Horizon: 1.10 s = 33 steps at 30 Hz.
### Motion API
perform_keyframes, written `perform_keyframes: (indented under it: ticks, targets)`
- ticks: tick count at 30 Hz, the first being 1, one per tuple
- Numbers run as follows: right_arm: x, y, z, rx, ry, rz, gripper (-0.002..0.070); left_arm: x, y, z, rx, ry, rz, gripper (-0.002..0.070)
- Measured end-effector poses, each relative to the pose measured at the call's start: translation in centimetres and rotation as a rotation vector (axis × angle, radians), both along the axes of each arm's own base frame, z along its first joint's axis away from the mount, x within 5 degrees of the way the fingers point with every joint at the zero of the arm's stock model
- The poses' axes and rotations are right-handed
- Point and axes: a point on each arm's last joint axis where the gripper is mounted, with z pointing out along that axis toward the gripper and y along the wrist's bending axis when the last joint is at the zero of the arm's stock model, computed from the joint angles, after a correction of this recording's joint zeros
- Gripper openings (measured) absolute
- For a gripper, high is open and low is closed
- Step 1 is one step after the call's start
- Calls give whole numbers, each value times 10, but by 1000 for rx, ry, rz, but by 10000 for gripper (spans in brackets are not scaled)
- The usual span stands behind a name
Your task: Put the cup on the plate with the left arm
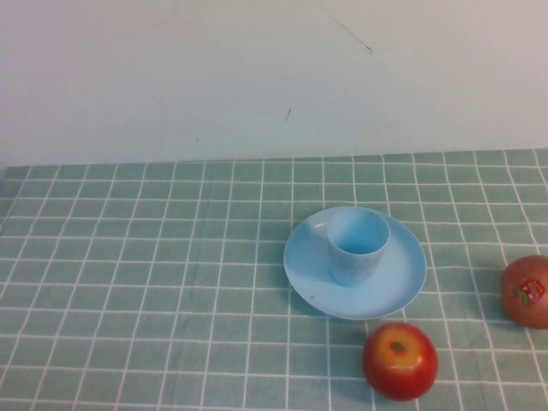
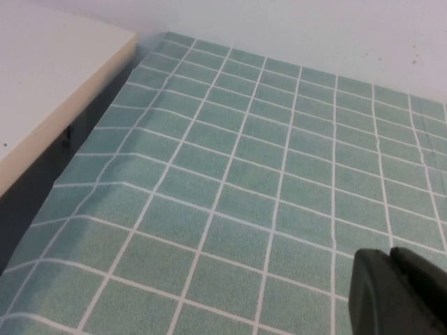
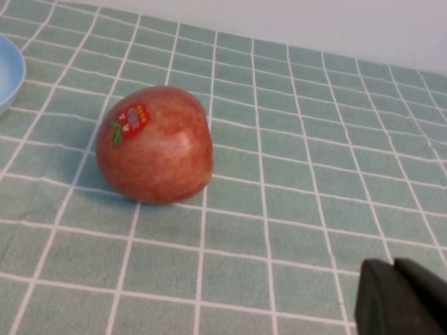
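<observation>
The left gripper point(image 2: 398, 293) shows only as a black tip at the edge of the left wrist view, above bare green checked tablecloth point(image 2: 244, 174); whether it stands apart or together cannot be told, and it touches nothing visible. Beside the cloth's edge there, a pale board point(image 2: 49, 84) lies slanting. The right gripper point(image 3: 401, 300) is likewise only a dark corner in its own wrist view, its state not readable, holding nothing that shows. Near it on the cloth lies a stickered apple point(image 3: 155, 145), and past that fruit a sliver of the plate point(image 3: 8, 73) is cut off by the frame. Neither gripper appears in the high view. There the cup point(image 1: 357, 245) stands upright on the plate point(image 1: 308, 274), toward its far side, empty inside. A second red apple point(image 1: 400, 360) sits just beside the plate's near rim; the stickered apple point(image 1: 526, 291) is partly cut off.
</observation>
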Motion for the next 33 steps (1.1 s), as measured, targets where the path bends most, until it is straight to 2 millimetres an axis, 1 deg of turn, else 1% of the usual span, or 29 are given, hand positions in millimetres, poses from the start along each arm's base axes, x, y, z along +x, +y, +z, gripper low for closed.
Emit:
perform_keyframes:
  ticks: [9, 16, 33]
  targets:
    - [0, 0, 0, 0, 0, 0, -2, 0, -1, -1, -42, 3, -3, 0]
    - [0, 0, 0, 0, 0, 0, -2, 0, -2, -1, 35, 10, -32, 0]
    - [0, 0, 0, 0, 0, 0, -2, 0, -3, -1, 28, 9, -38, 0]
